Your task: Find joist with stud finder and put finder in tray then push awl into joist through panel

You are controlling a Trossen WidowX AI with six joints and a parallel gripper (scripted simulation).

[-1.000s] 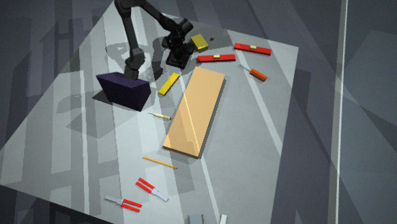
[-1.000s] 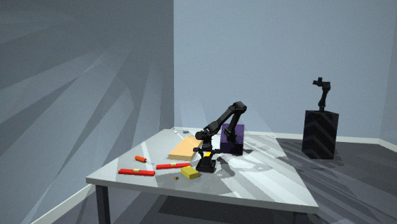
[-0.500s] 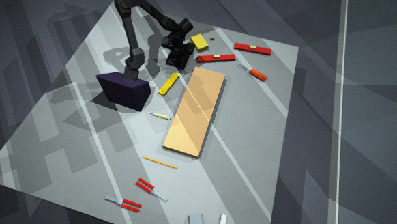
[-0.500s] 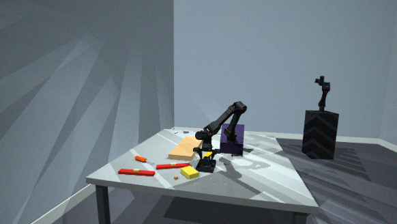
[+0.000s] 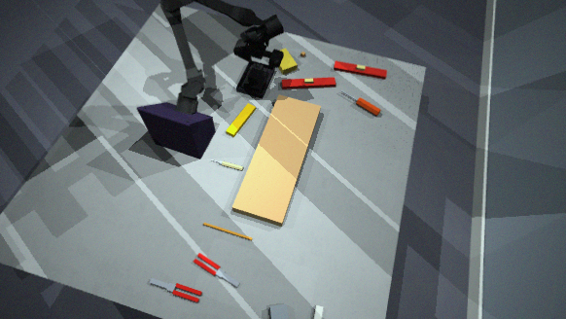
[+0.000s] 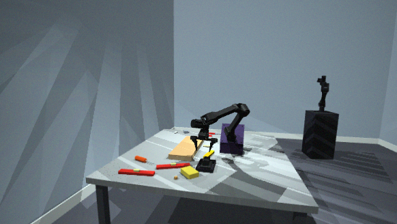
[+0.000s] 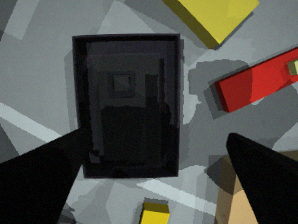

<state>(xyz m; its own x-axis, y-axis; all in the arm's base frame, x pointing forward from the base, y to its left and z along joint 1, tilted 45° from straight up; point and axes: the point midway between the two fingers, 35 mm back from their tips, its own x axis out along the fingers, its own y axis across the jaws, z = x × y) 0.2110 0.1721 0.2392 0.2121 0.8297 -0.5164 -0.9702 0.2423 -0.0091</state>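
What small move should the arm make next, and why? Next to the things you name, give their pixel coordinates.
Probably lift and swing toward the pale-handled awl (image 5: 231,165): the gripper (image 6: 203,150) (image 7: 158,137) is open and empty above the black tray (image 5: 241,89) (image 6: 198,169) (image 7: 176,107), where a dark object seems to lie.
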